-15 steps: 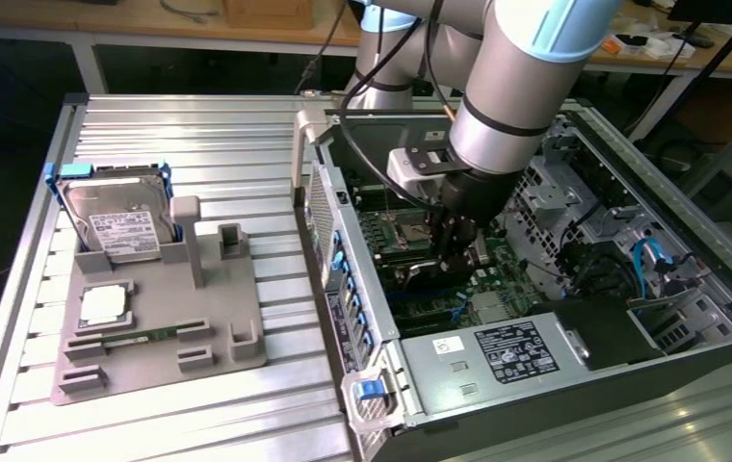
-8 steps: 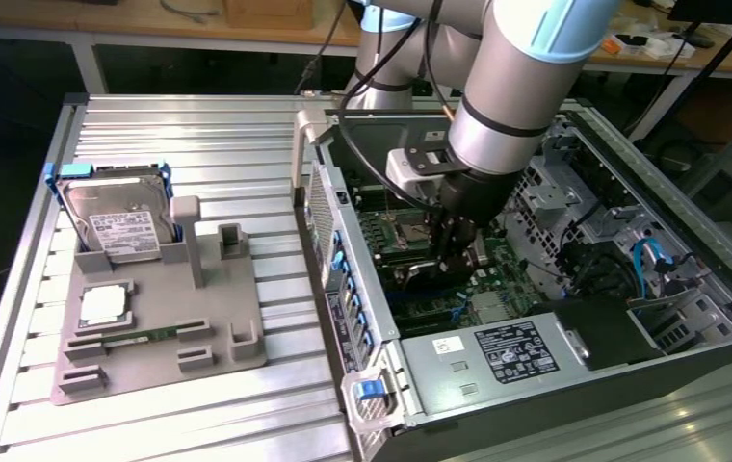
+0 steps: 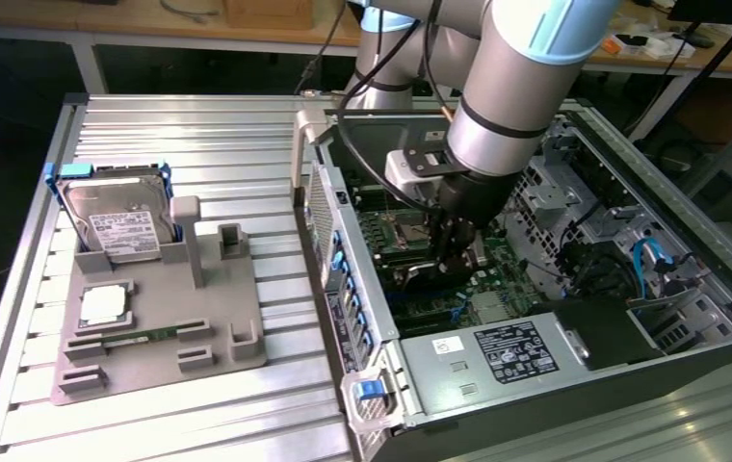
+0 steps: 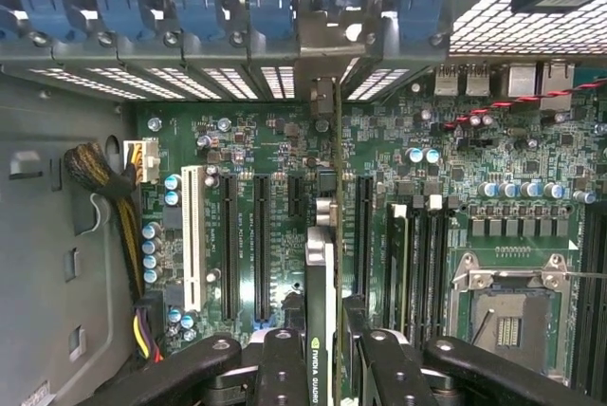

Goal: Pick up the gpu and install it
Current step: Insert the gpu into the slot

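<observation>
Exterior view, going from its left: a hard drive (image 3: 116, 226) in a blue frame stands upright at the back of a grey fixture tray (image 3: 167, 371). On the tray there's also a loose CPU chip (image 3: 105, 306), with a green memory stick (image 3: 147, 335) lying flat just in front of it. All of that sits on a ribbed metal table (image 3: 212, 125).

Middle to right of the frame is the open PC case (image 3: 340, 241). The arm (image 3: 520, 87) reaches down into it from the upper right, and the claw (image 3: 450, 255) hangs low over the motherboard (image 3: 495, 303). The power supply (image 3: 508, 351) is at the near end of the case, lower centre-right.

The wrist view tells you more. The gpu (image 4: 321, 273) is on edge, pinched right between the two black fingers (image 4: 285, 368), so the claw (image 4: 332, 373) is clamped onto the card itself. You can read the NVIDIA Quadro label on the edge facing the camera. The card runs straight out from the claw, and its metal bracket end reaches the slot openings in the case's rear wall. It lines up among the black expansion slots (image 4: 230, 245), with the CPU socket (image 4: 507, 316) well off to one side. Can't tell whether it's actually seated in a slot.
</observation>
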Controlling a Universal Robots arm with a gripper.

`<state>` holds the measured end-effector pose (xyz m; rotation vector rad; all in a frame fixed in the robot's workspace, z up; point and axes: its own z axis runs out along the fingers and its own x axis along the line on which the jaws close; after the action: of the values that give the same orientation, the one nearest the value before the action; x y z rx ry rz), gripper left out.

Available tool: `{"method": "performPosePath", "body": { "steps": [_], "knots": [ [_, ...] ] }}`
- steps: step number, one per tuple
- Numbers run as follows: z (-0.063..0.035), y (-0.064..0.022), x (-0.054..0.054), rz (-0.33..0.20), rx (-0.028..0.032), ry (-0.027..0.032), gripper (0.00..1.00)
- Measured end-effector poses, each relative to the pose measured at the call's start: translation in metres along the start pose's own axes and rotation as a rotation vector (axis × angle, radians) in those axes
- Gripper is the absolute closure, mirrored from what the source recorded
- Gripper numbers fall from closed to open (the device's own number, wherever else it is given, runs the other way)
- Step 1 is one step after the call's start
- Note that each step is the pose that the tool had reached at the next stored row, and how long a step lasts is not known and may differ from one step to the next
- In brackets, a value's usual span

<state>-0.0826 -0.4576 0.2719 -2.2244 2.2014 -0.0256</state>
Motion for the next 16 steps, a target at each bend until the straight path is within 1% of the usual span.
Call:
{"method": "performPosePath", "body": {
  "steps": [6, 16],
  "knots": [
    [0.0036, 0.0001, 0.0, 0.0, -0.0002, -0.0001, 0.73],
    [0.0065, 0.0001, 0.0, 0.0, 0.0, -0.0001, 0.73]
  ]
}}
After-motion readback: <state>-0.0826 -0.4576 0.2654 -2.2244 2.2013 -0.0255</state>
